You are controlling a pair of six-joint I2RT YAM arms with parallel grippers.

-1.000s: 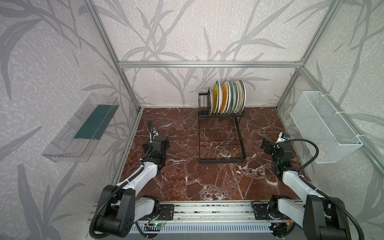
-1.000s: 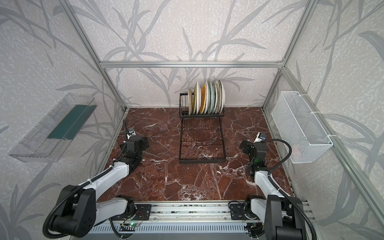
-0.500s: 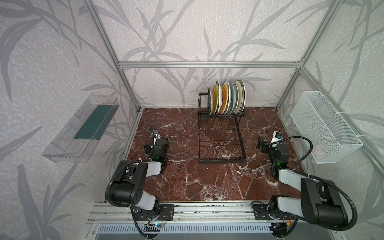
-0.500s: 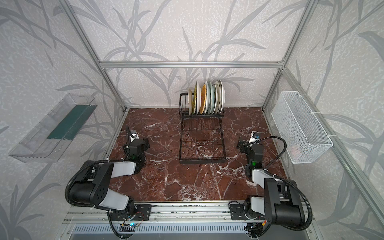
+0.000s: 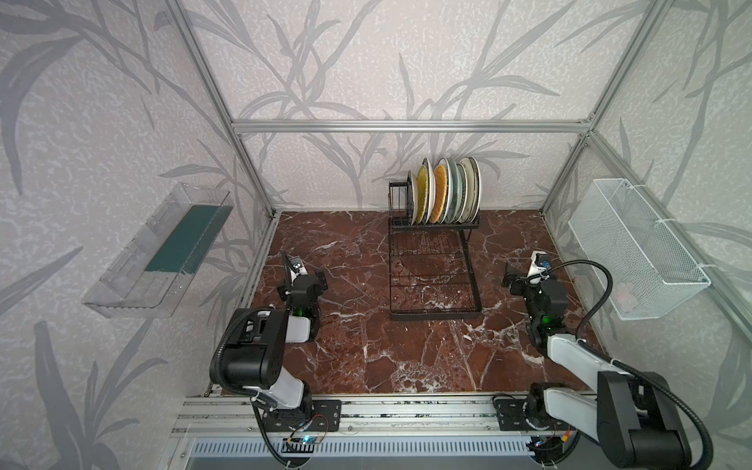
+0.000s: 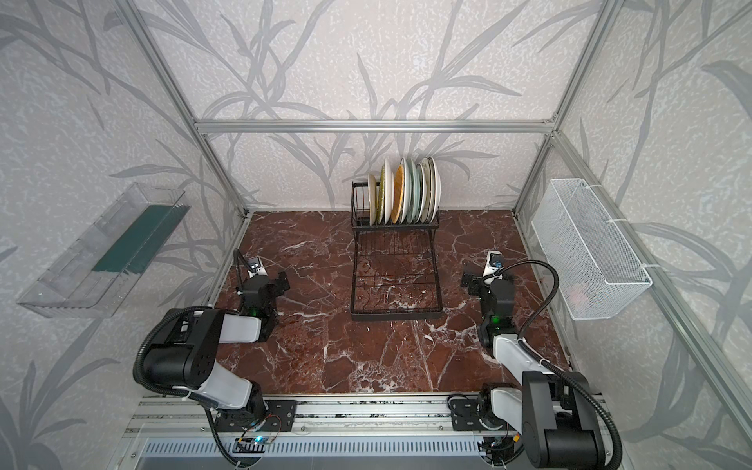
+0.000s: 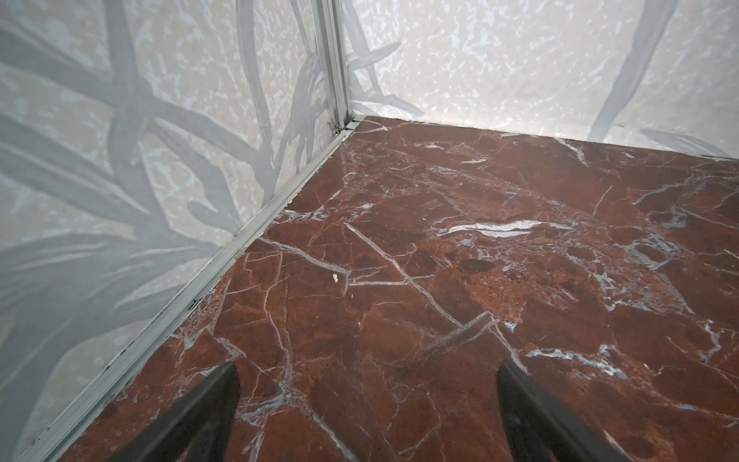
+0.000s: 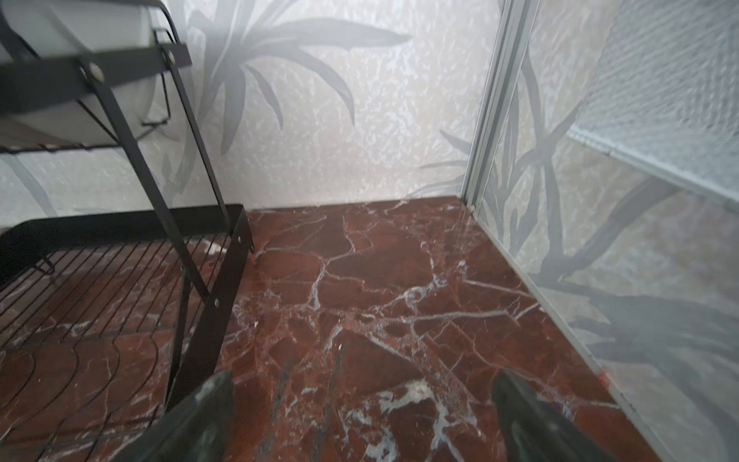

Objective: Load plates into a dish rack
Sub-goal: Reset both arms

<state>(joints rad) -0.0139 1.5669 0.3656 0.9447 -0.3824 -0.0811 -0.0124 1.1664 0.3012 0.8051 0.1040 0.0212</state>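
Your plates point(image 5: 445, 191) stand on edge in the dish rack point(image 5: 432, 313) at the worktop's point(image 5: 358, 264) far edge, overlapping, so their faces are mostly hidden. Left gripper point(image 7: 368, 370) and right gripper point(image 8: 360, 380) both gape wide, holding nothing.

The dish rack point(image 5: 434, 314) stands on the worktop point(image 5: 366, 350) at mid-width, with its rear end close to the back wall and its flat tray reaching toward the front. The plates point(image 5: 445, 197) stand on edge in the slots at that rear end, side by side in one row, above the tray. The left arm point(image 5: 260, 346) lies left of the rack, near the left wall. The right arm point(image 5: 569, 354) lies right of the rack, clear of the tray. Both are mounted on a rail point(image 5: 407, 411) along the front edge. A plastic bin point(image 5: 162, 252) hangs on the left wall and a mesh basket point(image 5: 635, 252) on the right wall, both above the worktop.
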